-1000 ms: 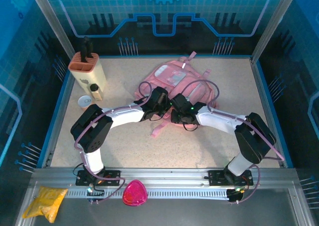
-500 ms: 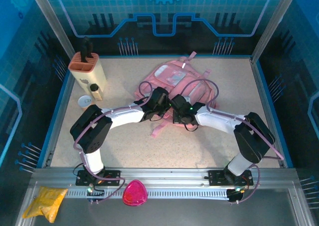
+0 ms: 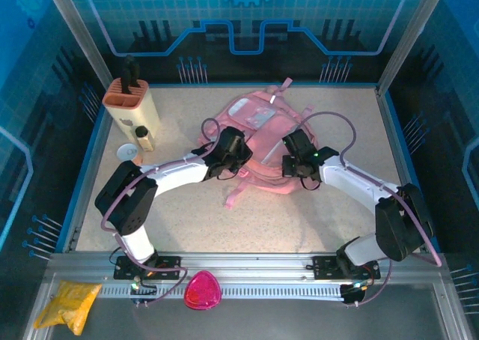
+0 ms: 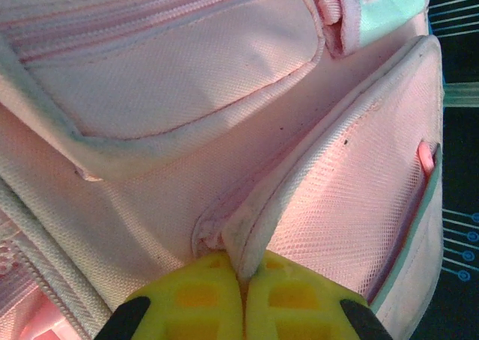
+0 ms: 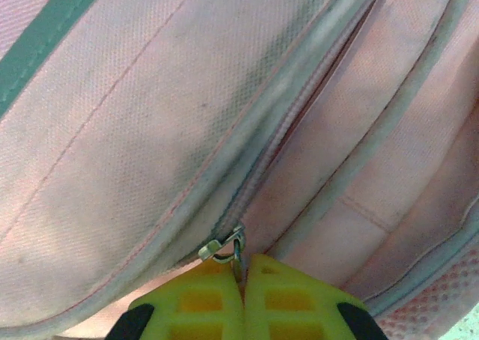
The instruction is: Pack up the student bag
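Across the speckled table (blue walls around), the student bag is lying; left gripper is pinching its pocket edge, right gripper its zipper pull.

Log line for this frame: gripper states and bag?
left gripper: shut on pocket edge | right gripper: shut on zipper pull | student bag: lying on table

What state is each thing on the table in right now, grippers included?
Backpack: lying on the table.
Zipper: looks open above the zipper pull.
Left gripper: shut on a pocket edge of the backpack.
Right gripper: shut on the zipper pull.
Holder: upright, dark tool standing in it.
Bottle: upright beside the holder.
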